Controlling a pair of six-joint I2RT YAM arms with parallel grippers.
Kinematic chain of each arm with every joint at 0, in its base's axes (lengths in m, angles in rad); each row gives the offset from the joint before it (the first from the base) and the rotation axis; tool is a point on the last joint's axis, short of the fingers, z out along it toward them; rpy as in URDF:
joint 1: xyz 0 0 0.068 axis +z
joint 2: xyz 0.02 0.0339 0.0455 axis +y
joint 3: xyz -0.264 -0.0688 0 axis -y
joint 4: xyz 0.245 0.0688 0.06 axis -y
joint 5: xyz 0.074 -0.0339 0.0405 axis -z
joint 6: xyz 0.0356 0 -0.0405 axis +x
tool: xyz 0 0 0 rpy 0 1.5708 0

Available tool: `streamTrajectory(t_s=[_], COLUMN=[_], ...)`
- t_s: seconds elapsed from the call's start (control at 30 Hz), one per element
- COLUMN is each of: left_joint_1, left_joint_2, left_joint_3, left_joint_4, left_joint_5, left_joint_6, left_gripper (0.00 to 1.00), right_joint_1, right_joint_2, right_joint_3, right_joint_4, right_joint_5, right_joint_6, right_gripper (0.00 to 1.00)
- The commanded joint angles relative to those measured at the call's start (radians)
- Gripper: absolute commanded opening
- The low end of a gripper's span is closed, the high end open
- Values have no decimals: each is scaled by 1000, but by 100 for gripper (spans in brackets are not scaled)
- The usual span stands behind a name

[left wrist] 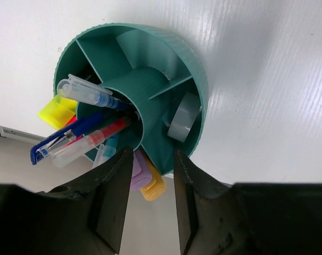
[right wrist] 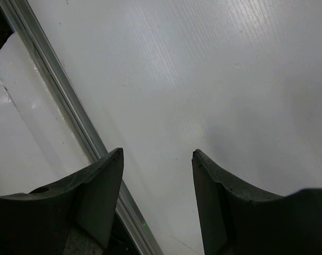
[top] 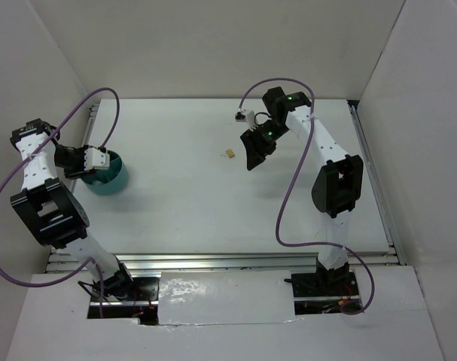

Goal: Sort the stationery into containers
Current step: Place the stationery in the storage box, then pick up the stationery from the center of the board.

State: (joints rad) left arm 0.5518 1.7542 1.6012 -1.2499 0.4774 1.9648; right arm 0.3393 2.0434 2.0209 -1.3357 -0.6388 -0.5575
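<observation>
Your right gripper (right wrist: 156,154) hangs released and empty; the tan eraser (top: 230,153) lies mid-frame, just left of it. Descend off-centre and you may flick that tiny block away. Your left gripper (left wrist: 151,155), released too, hovers over the teal cup (left wrist: 195,58).

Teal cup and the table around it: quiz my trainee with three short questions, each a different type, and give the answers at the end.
1. True or false: the tape ring sits in the round centre well of the teal cup.
2. Which item lies on the table, outside the cup? A) red pen B) tan eraser C) yellow-capped marker
3. Fill in: the right claw is ___, with nothing in it.

Key: 1. False, it is in an outer compartment. 2. B. 3. open.
</observation>
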Motion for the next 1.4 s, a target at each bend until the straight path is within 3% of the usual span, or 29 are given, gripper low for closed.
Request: streamTrajectory(t_s=[0.0, 0.13, 0.23, 0.27, 0.33, 0.37, 0.5, 0.6, 0.67, 0.77, 0.9, 1.03, 1.37], left_joint_1=[7, 7, -29, -62, -107, -159, -283, -332, -357, -369, -366, -378, -421], left_joint_2=[-13, -42, -82, -99, -175, -206, -392, -433, -441, -414, -401, -478, -582], left_joint_3=[45, 165, 227, 227, 172, 142, -103, -158, -170, -158, -153, -245, -348], left_joint_4=[-43, -89, -59, 14, 125, 274, 679, 809, 859, 860, 828, 889, 917], left_joint_5=[90, 234, 343, 366, 402, 394, 281, 254, 211, 190, 224, 221, 178], left_joint_6=[140, 85, -105, -253, -409, -582, -1041, -1297, -1480, -1621, -1661, -1664, -1676], left_gripper=[48, 46, 46, 48, 52, 52, 57, 63, 66, 70, 71, 72, 72], right_joint_1=[-3, 0, 0, 1, 9, 21, 53, 89, 116, 150, 165, 159, 152], right_joint_2=[-55, -51, -49, -51, -42, -32, 9, 60, 121, 203, 303, 363, 468], right_joint_3=[-5, 9, 15, 13, 22, 50, 90, 117, 142, 182, 265, 279, 337], right_joint_4=[3, 52, 127, 174, 211, 243, 366, 437, 475, 501, 517, 533, 566], right_joint_5=[4, 48, 103, 120, 171, 191, 304, 376, 516, 548, 580, 626, 659], right_joint_6=[16, 76, 172, 203, 272, 292, 412, 516, 598, 605, 619, 611, 571], right_gripper=[62, 60, 58, 58, 58, 58, 62, 74, 77, 77, 75, 67, 63])
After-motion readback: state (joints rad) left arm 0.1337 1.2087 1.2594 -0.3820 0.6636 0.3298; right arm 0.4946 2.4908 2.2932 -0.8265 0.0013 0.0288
